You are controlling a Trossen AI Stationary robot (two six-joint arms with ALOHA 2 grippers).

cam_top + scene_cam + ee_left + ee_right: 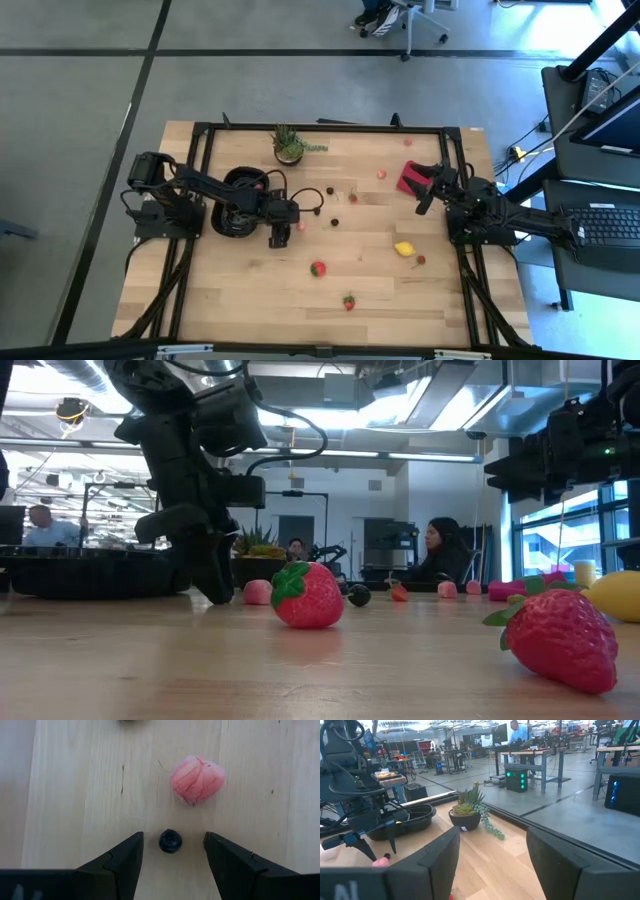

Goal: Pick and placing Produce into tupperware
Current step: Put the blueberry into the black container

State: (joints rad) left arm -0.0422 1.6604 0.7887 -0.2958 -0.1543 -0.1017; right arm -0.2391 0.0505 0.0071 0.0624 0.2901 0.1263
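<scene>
My left gripper (173,838) is open and points down at the table just right of the black tupperware (232,205). Its fingers stand on either side of a small dark berry (170,841) without touching it. A pinkish berry (196,779) lies just beyond on the wood. In the high view the left gripper (278,238) hides the dark berry, and the pinkish berry (300,226) shows beside it. A small red piece (260,184) lies in the tupperware. My right gripper (424,200) is open and waits above the table's right side by the flat red square (410,178).
Two strawberries (317,268) (349,301), a yellow lemon (404,249), several small dark and red pieces (336,222) lie scattered on the wood between the arms. A potted plant (290,146) stands at the far edge. People sit in the room behind.
</scene>
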